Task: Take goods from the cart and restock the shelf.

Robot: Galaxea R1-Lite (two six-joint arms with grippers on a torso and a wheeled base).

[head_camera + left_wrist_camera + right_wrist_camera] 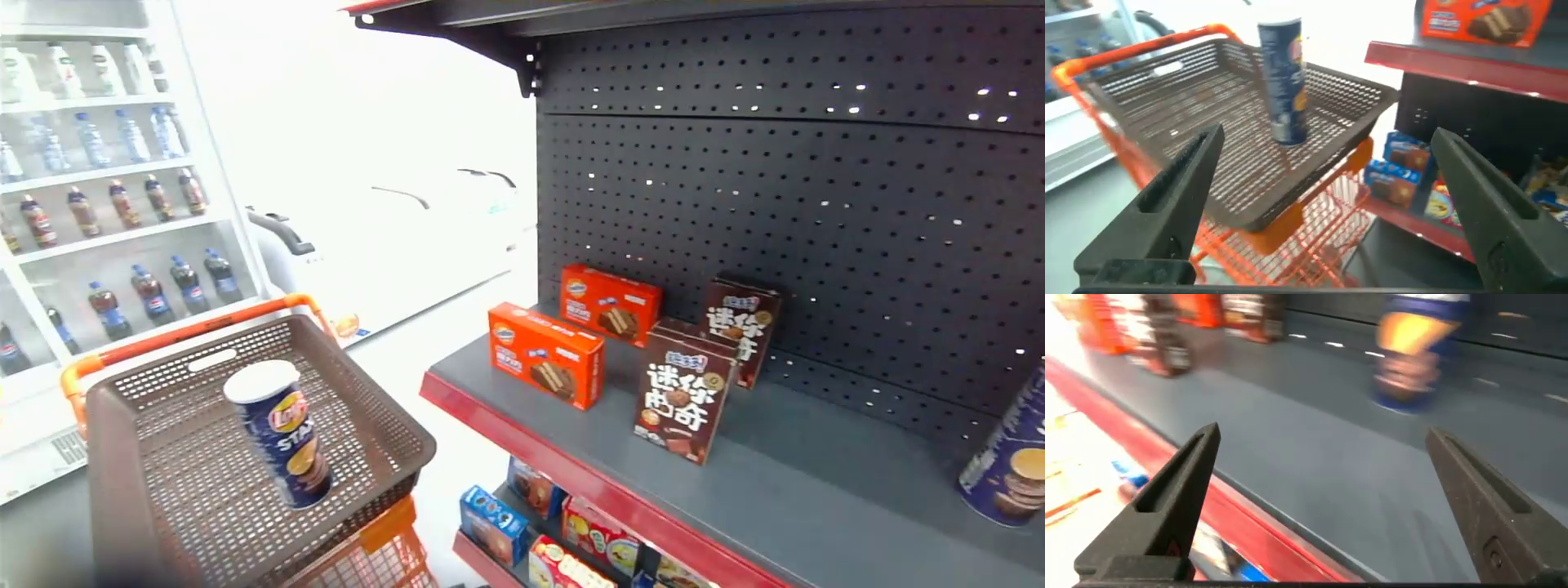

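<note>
Chip can (pixel 282 437) stands upright in the cart basket (pixel 163 474), its sides free for a grasp. The left gripper (pixel 1327 139) faces it, empty, with its jaws spread wide, apparently ready to fit round it. The right gripper (pixel 1323 434), likewise spread and empty, hangs over the shelf (pixel 784 490) near a matching can (pixel 1008 465), likely marking the restocking spot.

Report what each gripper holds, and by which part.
Nothing is held. The left gripper is open before the cart, the can standing apart in it; the right gripper is open over the shelf.
</note>
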